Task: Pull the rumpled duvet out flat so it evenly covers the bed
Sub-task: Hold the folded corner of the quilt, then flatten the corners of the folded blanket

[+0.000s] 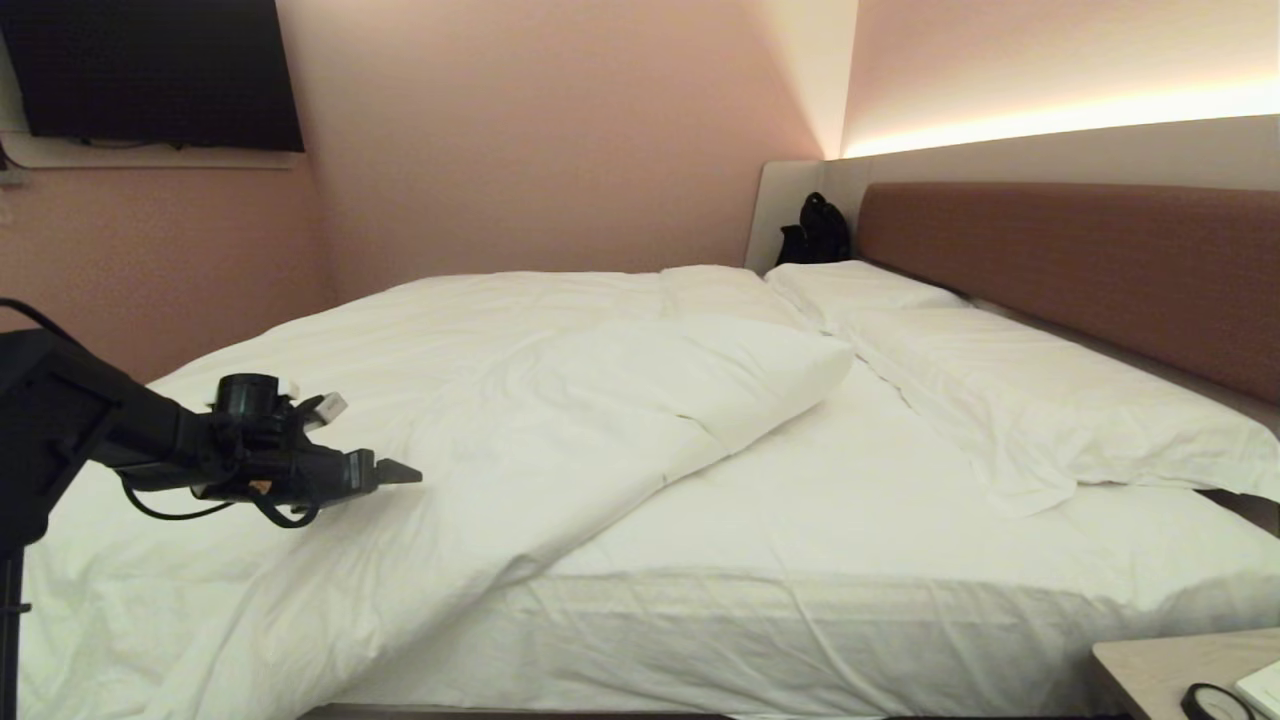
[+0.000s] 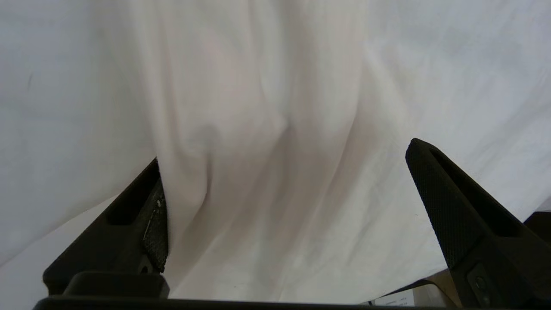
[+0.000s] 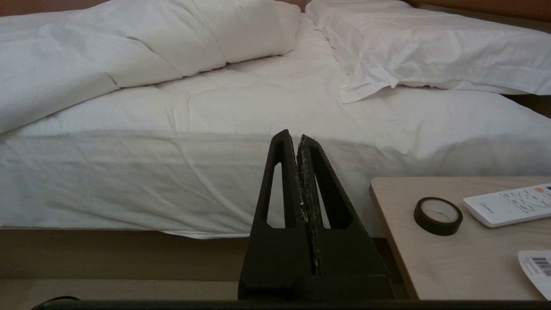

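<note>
With its 2 jaws spread wide and empty, the left gripper point(image 1: 400, 470) should pinch a thick fold of the puffy white duvet point(image 1: 480, 400), bunched over the low white-sheeted bed's point(image 1: 800, 600) left half, before dragging it toward the 2 pillows.

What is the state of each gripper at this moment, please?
Left gripper: open over the duvet, holding nothing.
Right gripper: shut, empty, low beside the bed.

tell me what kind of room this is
Probably a hotel bedroom: a wide bed with a white duvet and padded headboard, a wall-mounted screen, and a bedside table with a remote.
</note>
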Robot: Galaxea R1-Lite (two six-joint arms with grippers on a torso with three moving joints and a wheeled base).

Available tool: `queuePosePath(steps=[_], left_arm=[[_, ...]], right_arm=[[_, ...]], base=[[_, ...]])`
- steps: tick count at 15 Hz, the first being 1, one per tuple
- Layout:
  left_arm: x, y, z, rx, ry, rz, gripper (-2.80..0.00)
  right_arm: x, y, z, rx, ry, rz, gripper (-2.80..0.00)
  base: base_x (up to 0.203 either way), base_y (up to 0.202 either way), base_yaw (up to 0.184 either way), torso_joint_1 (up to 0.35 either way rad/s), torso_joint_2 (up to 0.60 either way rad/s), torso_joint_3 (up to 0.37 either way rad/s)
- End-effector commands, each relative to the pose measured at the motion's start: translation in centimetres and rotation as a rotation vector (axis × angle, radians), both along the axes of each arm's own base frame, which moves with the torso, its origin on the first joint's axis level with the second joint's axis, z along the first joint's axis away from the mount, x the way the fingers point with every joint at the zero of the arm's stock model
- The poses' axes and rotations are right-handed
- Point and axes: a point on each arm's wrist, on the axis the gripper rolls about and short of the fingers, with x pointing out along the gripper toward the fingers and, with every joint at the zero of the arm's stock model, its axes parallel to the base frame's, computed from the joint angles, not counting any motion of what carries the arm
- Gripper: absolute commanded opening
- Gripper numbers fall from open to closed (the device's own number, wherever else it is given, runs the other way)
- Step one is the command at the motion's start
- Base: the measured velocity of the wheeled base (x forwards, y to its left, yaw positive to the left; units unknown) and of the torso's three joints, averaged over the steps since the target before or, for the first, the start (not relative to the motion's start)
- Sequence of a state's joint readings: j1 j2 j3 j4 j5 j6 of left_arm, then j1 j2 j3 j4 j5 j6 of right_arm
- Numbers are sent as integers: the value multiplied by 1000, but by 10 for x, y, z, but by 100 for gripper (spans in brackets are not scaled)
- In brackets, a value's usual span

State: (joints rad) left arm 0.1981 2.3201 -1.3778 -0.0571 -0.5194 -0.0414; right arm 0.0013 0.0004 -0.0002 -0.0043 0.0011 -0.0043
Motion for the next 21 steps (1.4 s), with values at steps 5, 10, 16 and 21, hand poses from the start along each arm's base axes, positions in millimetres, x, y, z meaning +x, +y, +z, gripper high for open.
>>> queuePosePath(steps=[5, 10, 16, 21], left_arm=[[-5, -4, 1, 1, 8, -11, -280], [-27, -20, 1, 18, 21, -115, -280], [-63, -45, 34, -31, -11, -212, -280], [-140, -73, 57, -104, -5, -336, -280]], right_arm=[[0, 0, 0, 0, -1, 1, -280], [0, 0, 0, 0, -1, 1, -280], [0, 0, 0, 0, -1, 1, -280], [0, 0, 0, 0, 1, 1, -280]], base=[[0, 0, 0, 0, 0, 0], [0, 0, 0, 0, 0, 0], [0, 0, 0, 0, 0, 0], [0, 0, 0, 0, 0, 0]])
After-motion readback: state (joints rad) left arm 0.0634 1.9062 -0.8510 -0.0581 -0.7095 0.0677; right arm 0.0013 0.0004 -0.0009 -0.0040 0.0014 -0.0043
